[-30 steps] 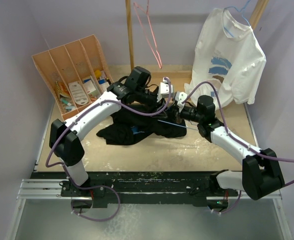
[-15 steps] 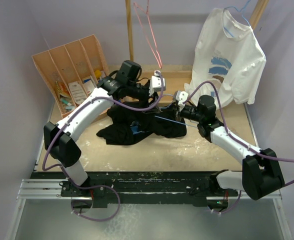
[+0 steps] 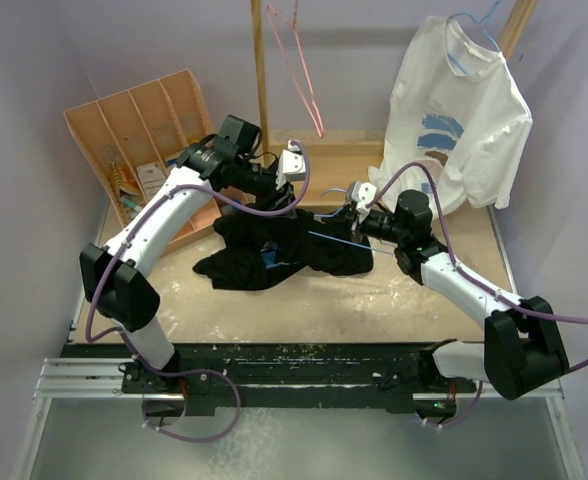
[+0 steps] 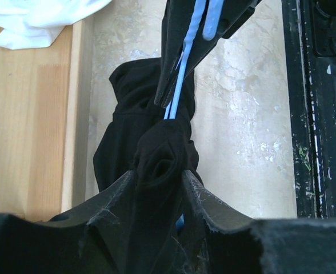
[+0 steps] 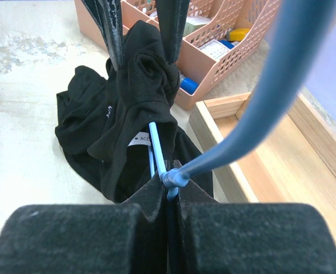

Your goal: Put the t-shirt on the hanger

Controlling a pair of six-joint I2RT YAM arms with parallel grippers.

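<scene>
Left gripper [image 4: 159,171] is closing on a bunched fold of the t-shirt [image 3: 259,260], whose rest lies heaped on the table [image 3: 374,290], seemingly to draw cloth along the hanger [image 4: 182,85]; right gripper [image 5: 169,188] clamps the hanger's twisted neck, steadying it.

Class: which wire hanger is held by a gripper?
The light-blue wire hanger in the black t-shirt, clamped by the right gripper; the pink-red hanger hangs free.

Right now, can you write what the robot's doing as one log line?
left hand: closing on t-shirt | right hand: shut on hanger | hanger wire runs into the cloth | not hung yet
</scene>
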